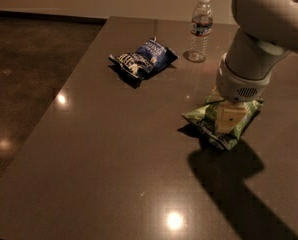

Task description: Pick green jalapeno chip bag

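Note:
The green jalapeno chip bag (208, 120) lies on the dark table (114, 149), right of centre. It is light green and crinkled. My gripper (226, 119) comes straight down from the white arm (254, 54) and sits on the middle of the bag, covering part of it. The arm's wrist hides the bag's far edge.
A blue-and-black chip bag (144, 59) lies at the back centre of the table. A clear water bottle (201, 29) stands upright behind the arm. The table's left edge runs diagonally beside a glossy dark floor (29, 84). The arm's shadow falls at the front right.

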`<control>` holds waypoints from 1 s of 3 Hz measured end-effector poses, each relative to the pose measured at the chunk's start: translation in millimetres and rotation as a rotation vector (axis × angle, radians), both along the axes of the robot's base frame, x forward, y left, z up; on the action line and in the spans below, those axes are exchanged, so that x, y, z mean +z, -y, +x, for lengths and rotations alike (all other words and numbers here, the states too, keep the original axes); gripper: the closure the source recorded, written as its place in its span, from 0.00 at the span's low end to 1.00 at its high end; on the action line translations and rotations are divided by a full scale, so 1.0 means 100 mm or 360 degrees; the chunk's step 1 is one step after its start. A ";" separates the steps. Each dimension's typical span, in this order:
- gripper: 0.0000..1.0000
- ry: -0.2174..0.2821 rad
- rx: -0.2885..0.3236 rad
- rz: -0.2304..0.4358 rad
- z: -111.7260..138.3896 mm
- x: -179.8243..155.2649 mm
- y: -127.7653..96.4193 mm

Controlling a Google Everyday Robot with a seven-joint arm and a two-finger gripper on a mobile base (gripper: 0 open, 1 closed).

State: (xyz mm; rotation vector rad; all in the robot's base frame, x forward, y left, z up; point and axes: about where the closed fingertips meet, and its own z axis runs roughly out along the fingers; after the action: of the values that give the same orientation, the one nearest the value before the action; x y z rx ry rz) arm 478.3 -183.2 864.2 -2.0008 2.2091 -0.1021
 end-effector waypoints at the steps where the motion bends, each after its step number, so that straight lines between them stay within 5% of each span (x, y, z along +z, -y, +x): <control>1: 0.64 0.0022 0.0031 0.0024 -0.04 0.13 -0.08; 2: 0.88 0.0075 0.0064 0.0067 -0.05 0.34 -0.19; 3: 1.00 0.0159 0.0097 0.0121 -0.04 0.66 -0.30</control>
State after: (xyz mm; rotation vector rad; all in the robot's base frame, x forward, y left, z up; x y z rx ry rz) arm 474.2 -153.0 930.2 -1.9760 2.0588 -0.1066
